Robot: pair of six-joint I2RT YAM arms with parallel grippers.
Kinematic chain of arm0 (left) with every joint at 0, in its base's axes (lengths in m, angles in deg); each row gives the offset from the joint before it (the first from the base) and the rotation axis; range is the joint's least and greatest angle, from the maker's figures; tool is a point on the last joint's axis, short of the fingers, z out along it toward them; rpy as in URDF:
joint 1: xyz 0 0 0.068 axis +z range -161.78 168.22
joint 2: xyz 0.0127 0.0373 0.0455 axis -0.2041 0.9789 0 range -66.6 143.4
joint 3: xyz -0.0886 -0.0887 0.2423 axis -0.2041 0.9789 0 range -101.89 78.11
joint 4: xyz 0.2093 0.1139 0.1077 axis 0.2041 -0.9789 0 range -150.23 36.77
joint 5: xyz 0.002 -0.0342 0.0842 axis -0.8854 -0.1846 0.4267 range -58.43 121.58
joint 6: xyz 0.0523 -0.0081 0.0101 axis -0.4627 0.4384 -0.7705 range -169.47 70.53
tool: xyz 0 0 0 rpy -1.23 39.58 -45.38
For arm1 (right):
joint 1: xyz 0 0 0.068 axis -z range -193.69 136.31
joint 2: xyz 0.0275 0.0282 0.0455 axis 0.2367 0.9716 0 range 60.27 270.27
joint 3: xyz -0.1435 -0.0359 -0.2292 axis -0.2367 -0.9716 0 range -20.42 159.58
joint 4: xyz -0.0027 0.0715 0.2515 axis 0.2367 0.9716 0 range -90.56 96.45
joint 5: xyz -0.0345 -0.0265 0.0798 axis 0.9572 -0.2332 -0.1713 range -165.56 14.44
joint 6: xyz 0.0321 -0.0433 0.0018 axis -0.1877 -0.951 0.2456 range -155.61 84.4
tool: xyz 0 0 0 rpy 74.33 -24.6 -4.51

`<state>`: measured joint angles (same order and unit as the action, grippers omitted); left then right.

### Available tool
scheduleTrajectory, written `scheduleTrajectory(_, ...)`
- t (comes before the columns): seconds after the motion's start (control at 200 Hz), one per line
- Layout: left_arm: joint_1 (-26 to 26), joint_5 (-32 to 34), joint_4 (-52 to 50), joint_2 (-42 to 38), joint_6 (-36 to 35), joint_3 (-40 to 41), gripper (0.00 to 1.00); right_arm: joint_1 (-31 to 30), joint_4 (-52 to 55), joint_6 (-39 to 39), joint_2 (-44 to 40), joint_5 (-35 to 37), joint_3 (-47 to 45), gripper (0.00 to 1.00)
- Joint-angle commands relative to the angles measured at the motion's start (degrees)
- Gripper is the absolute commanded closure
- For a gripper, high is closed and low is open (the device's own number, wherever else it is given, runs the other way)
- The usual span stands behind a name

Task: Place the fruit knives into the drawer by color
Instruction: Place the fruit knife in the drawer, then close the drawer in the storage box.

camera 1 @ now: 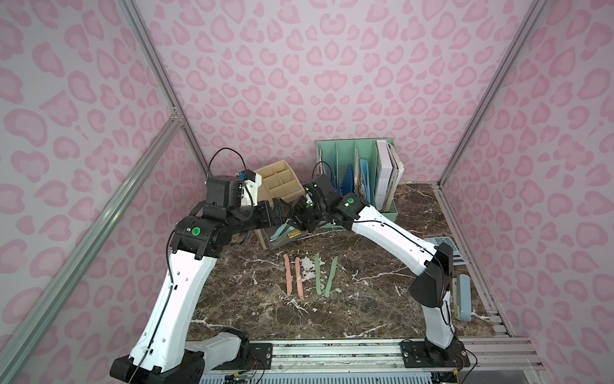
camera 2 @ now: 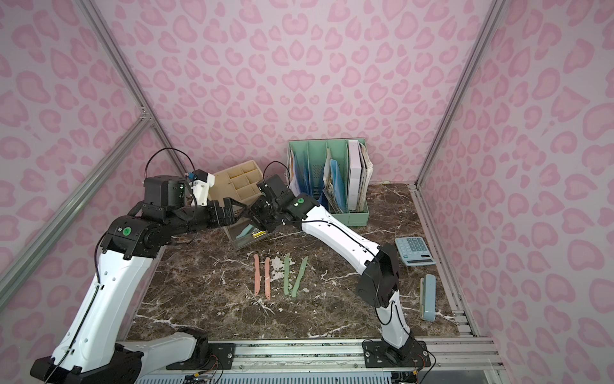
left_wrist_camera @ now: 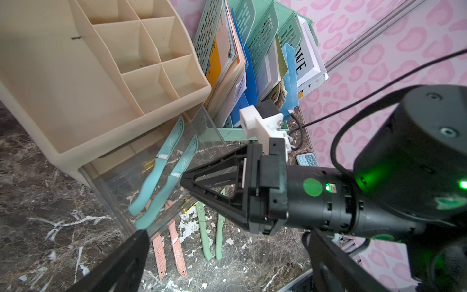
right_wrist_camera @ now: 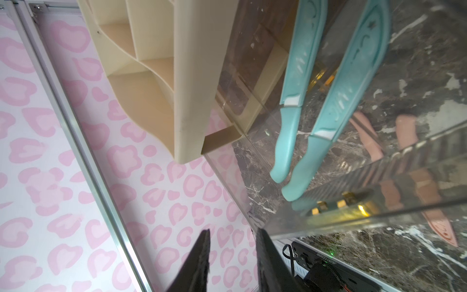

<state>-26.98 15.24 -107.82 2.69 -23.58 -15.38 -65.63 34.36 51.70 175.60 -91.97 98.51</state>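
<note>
1. In both top views the left gripper (camera 1: 284,216) and right gripper (camera 1: 300,221) cover the far half of the drawer (camera 1: 280,244); only one teal knife (camera 1: 278,231) shows inside.
2. At three o'clock on the table (camera 1: 365,299), the right arm (camera 1: 392,232) hides most of the calculator (camera 1: 443,241) in a top view.
3. Through the drawer's clear wall, the right wrist view blurs the pink knives (right_wrist_camera: 404,131).
4. Each wrist view's edge cuts off its own gripper's fingers (left_wrist_camera: 121,265).

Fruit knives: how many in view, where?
6. Two teal knives in the open clear drawer; two pink knives and two green knives side by side on the table before it. None seems hidden.
</note>
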Motion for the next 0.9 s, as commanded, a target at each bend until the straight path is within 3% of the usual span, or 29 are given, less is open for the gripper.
scheduleTrajectory(0.0, 0.5, 2.4, -1.4, 0.9, -0.3, -1.3, 0.01, 0.6, -2.5, -1.6, -1.4, -1.3, -0.9, 0.68)
scheduleTrajectory(0.375, 3.6, 11.5, -8.3, 7.7, 4.2, -8.8, 0.03, 2.7, -7.1, -12.5, -8.3, -8.9, -11.2, 0.92)
scheduleTrajectory(0.585, 5.1, 15.1, -15.4, 15.1, 6.1, -15.4, 0.06, 3.5, -7.1, -20.6, -13.5, -11.8, -16.5, 0.95)
scheduleTrajectory(0.895, 7.6, 17.7, -17.1, 18.2, 8.3, -14.0, 0.08, 3.6, -7.6, -26.4, -21.0, -14.2, -28.0, 0.98)
